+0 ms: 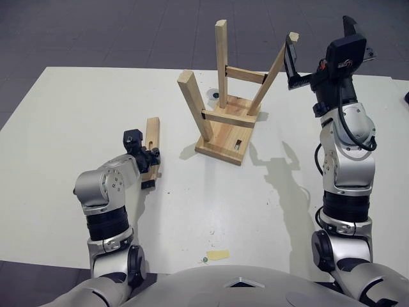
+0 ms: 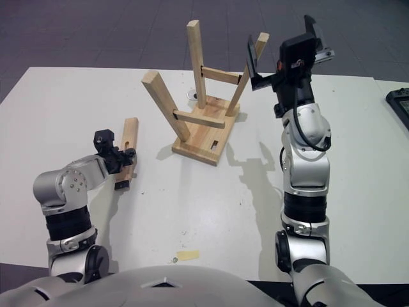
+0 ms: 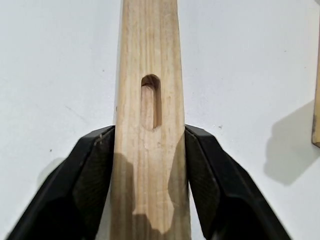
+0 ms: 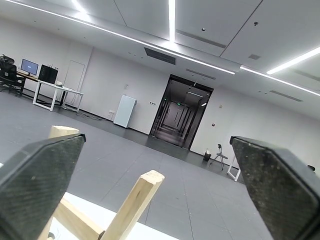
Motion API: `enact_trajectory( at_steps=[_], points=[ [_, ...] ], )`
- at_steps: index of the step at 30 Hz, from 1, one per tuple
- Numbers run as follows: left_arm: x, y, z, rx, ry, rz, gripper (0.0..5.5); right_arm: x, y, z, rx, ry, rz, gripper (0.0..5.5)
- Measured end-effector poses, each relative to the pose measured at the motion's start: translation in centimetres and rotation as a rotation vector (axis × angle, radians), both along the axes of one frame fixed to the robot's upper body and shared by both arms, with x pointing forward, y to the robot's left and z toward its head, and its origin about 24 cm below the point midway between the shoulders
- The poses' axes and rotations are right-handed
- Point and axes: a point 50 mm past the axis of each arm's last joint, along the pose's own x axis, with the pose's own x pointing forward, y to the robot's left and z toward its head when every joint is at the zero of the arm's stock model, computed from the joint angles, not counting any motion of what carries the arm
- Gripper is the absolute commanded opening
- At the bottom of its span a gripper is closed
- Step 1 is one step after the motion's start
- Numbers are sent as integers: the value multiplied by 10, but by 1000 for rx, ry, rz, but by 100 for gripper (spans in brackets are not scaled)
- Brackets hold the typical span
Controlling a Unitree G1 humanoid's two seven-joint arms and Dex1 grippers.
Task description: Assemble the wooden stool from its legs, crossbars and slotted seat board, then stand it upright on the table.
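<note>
The stool stands upside down: its slotted seat board [image 1: 223, 139] lies flat on the table. Three legs [image 1: 195, 102] [image 1: 221, 61] [image 1: 273, 71] stick up from it, two joined by a crossbar, the third with a crossbar whose far end is free. A fourth, loose leg [image 1: 152, 135] with a slot [image 3: 150, 100] lies flat to the left. My left gripper [image 3: 149, 132] is shut on its near end, a finger pressed to each side. My right gripper [image 1: 319, 42] is raised and open by the top of the right-hand leg [image 4: 134, 205], which shows between its fingers [image 4: 40, 185] without touching them.
The white table [image 1: 77, 115] has free room in front of the stool and to its left. A yellow scrap [image 1: 217, 254] lies near the front edge. A small round mark [image 1: 213, 94] sits behind the stool. A dark object [image 2: 399, 102] lies past the table's right side.
</note>
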Motion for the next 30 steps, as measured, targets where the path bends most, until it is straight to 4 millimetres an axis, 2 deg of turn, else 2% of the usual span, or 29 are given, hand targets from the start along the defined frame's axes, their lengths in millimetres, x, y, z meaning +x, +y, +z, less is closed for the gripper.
enact_trajectory(
  at_steps=[2, 4, 6, 8, 10, 12, 14, 16, 18, 20, 26, 30],
  points=[
    [1, 2, -1, 23, -32, 12, 212, 0, 0, 0, 2, 8, 0, 540],
    [0, 14, -3, 52, -85, 57, 212, 2, 0, -1, 15, 25, -3, 540],
    [4, 36, 14, 38, -230, 119, 212, 3, -4, 2, 81, 47, 10, 540],
    [9, 61, 59, 29, -495, 161, 212, 6, -10, 6, 254, 103, 75, 540],
    [9, 67, 101, 7, -728, 130, 212, 7, -7, 9, 393, 150, 190, 540],
    [1, 61, 142, -45, -970, 28, 212, 5, 7, 16, 511, 185, 381, 540],
    [-12, 48, 174, -92, -1160, -114, 212, -2, 29, 32, 603, 186, 608, 540],
    [-27, 29, 199, -80, -1297, -279, 212, -17, 60, 62, 635, 137, 851, 540],
    [-33, 10, 202, -81, -1323, -383, 212, -28, 86, 82, 639, 124, 1009, 540],
    [-34, -6, 196, -95, -1296, -461, 212, -33, 102, 92, 640, 141, 1086, 540],
    [-30, -36, 175, -105, -1205, -568, 212, -25, 123, 98, 658, 211, 1128, 540],
    [-30, -48, 165, -106, -1167, -617, 212, -18, 126, 103, 700, 233, 1146, 475]
  ],
)
